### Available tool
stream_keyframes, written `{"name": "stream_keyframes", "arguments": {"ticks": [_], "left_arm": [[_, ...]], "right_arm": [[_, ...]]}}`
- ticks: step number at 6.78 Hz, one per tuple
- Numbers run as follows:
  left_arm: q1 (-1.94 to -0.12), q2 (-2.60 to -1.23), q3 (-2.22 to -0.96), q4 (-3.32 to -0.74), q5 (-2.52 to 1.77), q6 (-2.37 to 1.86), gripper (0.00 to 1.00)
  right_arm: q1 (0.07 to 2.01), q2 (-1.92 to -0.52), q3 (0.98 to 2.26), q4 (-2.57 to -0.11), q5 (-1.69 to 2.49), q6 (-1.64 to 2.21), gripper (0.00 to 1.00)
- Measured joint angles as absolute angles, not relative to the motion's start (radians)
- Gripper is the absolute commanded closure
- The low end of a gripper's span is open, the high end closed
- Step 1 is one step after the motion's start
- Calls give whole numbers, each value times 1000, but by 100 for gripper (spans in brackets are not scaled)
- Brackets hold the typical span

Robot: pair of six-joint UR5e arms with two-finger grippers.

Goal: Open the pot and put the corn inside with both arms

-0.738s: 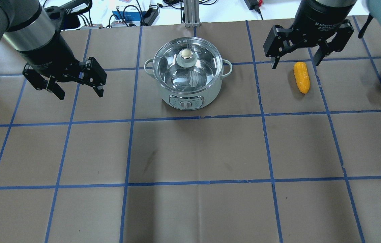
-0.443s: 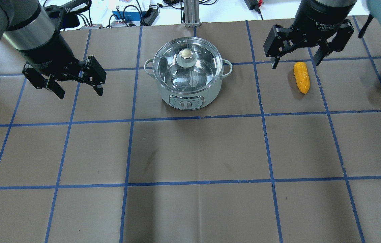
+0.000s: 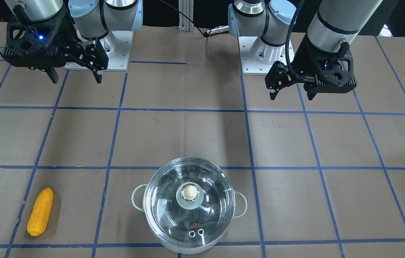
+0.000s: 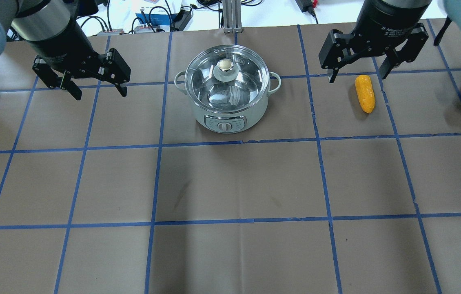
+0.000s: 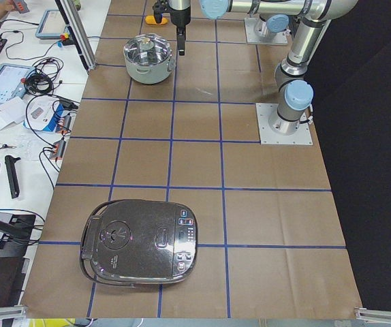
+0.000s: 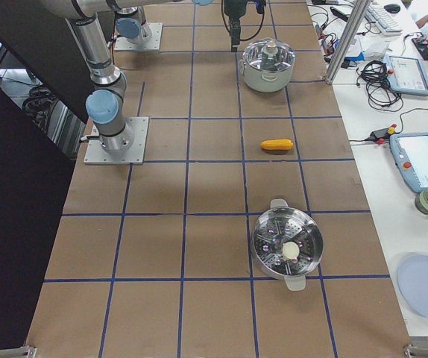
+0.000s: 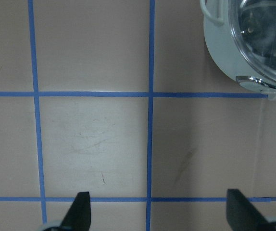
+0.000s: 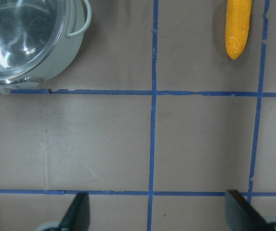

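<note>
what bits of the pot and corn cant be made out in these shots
- Pot, left wrist view: only one side shows; the top and right edges cut off the rest.
- Corn, right wrist view: upper end cut off by the top edge.
- Pot's front dial, overhead view: markings too small to read.

Left pincer (image 4: 100,95) and right pincer (image 3: 76,80) both hang spread wide, pointing downward.
</note>
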State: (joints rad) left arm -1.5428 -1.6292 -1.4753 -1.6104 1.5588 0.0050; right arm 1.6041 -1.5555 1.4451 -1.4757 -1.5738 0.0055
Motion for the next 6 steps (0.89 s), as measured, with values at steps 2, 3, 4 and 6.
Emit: {"name": "stream_keyframes", "arguments": {"ticks": [2,3,4,6], "left_arm": [[-1586,-1764,-1315,-1597,1555,-17,0],[-1634,-1861,-1227,-1572,1550,-64,0],[-1690,-1959,-1154,-1524,1546,-124,0],[-1763,-2095,-1083,-1423,1534,-228,0]], "right_arm": [[1604,-1555,1446,-1476,-1574,5,0],[1605,-1555,1446,-1476,-1574,5,0],[1605,-1555,1446,-1476,-1574,5,0],[1604,-1555,1446,-1476,-1574,5,0]]}}
